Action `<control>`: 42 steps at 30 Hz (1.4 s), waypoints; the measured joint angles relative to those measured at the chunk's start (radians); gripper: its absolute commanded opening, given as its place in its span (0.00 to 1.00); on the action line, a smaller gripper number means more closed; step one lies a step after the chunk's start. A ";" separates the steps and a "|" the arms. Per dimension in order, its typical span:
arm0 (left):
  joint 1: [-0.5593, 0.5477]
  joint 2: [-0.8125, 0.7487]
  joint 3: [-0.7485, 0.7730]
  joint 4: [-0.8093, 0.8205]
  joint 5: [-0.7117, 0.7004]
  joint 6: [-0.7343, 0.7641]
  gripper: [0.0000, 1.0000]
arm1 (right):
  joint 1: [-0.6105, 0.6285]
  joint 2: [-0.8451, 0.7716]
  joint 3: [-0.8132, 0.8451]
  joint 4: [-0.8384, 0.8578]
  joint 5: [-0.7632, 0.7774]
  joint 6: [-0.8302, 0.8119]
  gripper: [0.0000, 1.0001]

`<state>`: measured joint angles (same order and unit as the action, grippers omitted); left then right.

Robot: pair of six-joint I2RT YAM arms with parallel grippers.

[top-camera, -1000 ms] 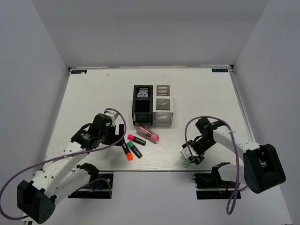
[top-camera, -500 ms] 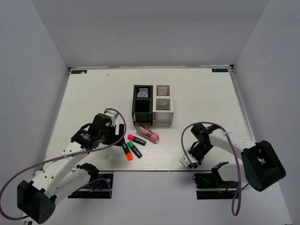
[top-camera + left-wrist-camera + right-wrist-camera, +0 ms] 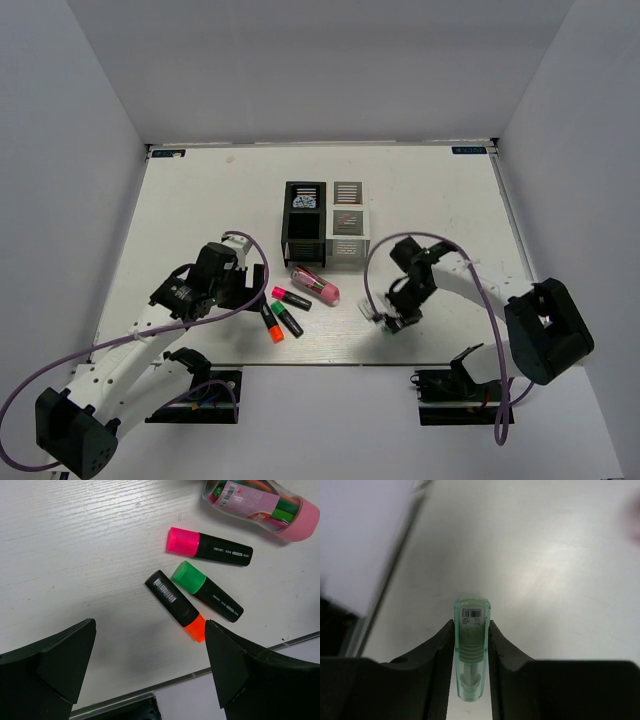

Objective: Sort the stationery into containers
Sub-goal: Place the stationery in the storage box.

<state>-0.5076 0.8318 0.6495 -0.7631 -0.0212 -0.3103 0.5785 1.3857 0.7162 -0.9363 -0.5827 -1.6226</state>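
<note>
The right gripper is clamped on the pale-green tube. Its two fingers press the tube's sides, and a barcode label shows at the tube's free end. From above, this gripper sits over the near part of the table, to the right of the pink capsule case and nearer than the block of four bins. Whether the tube touches the tabletop cannot be told; the surface below it is blurred in the right wrist view.

The left gripper has its fingers spread wide apart with nothing between them. It hovers just left of the three stubby black highlighters. The pink-capped highlighter lies farthest from the table's near edge. The green-capped highlighter lies just beside the orange-tipped highlighter, which has its orange end toward the near edge. The green and orange ones run almost parallel and have a narrow gap between their bodies. The capsule case rests on its side beyond them, clear at one end and pink at the other, with coloured sticks inside.

The bins stand upright near the table's centre, two black on the left and two white-grey on the right. A blue-white roll lies inside the far black bin.
</note>
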 measured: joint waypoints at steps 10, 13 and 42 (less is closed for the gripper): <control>0.000 0.000 -0.002 0.000 0.000 0.000 1.00 | 0.000 0.015 0.359 0.398 0.024 0.818 0.00; 0.000 0.005 -0.002 0.000 -0.001 0.000 1.00 | 0.000 0.031 0.410 0.471 0.051 0.949 0.00; 0.000 0.080 -0.017 0.008 -0.007 0.000 1.00 | -0.080 0.406 0.514 1.218 0.218 1.016 0.00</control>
<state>-0.5072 0.9115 0.6327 -0.7555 -0.0280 -0.3107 0.4988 1.7916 1.2304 0.2817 -0.3649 -0.6067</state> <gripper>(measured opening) 0.996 0.323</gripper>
